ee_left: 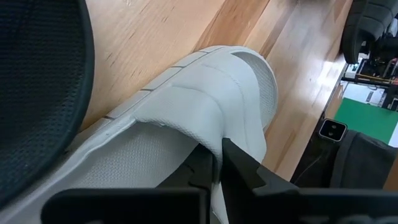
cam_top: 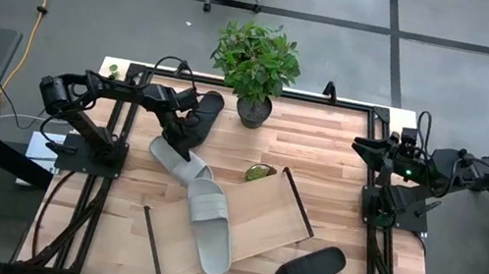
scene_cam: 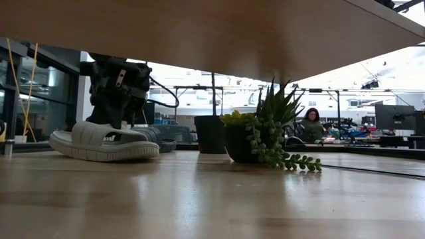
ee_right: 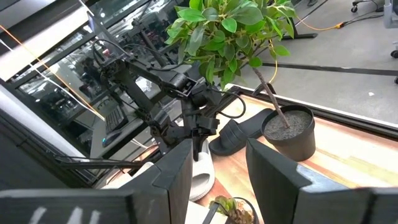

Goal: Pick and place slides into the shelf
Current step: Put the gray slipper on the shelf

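Note:
A light grey slide (cam_top: 177, 160) lies sole-down on the table left of centre, also seen in the low view (scene_cam: 106, 142). My left gripper (ee_left: 219, 148) is shut on its strap. A second grey slide (cam_top: 209, 227) lies on the shelf (cam_top: 269, 219), a light-wood tray with dark edges. One black slide (cam_top: 203, 110) lies beside the potted plant, close to my left arm. Another black slide (cam_top: 309, 272) lies on the table near the front right. My right gripper (ee_right: 217, 177) stands open, raised at the table's right side. My left gripper pinches the edge of the grey slide's strap (ee_left: 208, 134) between its two fingers, at one side of the foot opening. One finger (ee_left: 198, 169) lies inside under the strap, the other outside. The fingers slant down from the far left. The sole rests flat on the table.
A potted plant (cam_top: 257, 60) stands at the far middle. A small succulent (cam_top: 261, 172) sits by the shelf's far corner. A black frame runs along the table's sides. People and desks show in the room beyond.

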{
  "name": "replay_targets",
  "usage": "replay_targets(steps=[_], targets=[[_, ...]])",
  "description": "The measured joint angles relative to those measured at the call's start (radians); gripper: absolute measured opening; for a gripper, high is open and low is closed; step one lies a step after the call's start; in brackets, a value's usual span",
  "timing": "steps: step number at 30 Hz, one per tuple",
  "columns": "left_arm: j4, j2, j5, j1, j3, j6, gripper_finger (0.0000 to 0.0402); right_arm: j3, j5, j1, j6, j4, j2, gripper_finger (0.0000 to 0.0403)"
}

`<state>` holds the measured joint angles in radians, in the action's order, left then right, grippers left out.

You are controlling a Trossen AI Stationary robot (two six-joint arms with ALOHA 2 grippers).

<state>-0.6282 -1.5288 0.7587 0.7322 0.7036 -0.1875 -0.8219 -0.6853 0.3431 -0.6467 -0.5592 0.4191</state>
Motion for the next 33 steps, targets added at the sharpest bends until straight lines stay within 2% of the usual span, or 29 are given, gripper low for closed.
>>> replay_targets(steps=[15,26,33], targets=[[-0.025,0.022,0.060,0.001,0.000,0.007,0.0004,0.000,0.000,0.000,0.000,-0.006,0.000,0.0141],[-0.089,0.167,0.061,0.001,0.003,0.000,0.0004,0.000,0.000,0.000,0.000,-0.026,0.000,0.0141],[-0.169,0.268,0.033,0.001,0.070,0.000,0.0002,0.000,0.000,0.000,-0.001,-0.028,0.000,0.0141]])
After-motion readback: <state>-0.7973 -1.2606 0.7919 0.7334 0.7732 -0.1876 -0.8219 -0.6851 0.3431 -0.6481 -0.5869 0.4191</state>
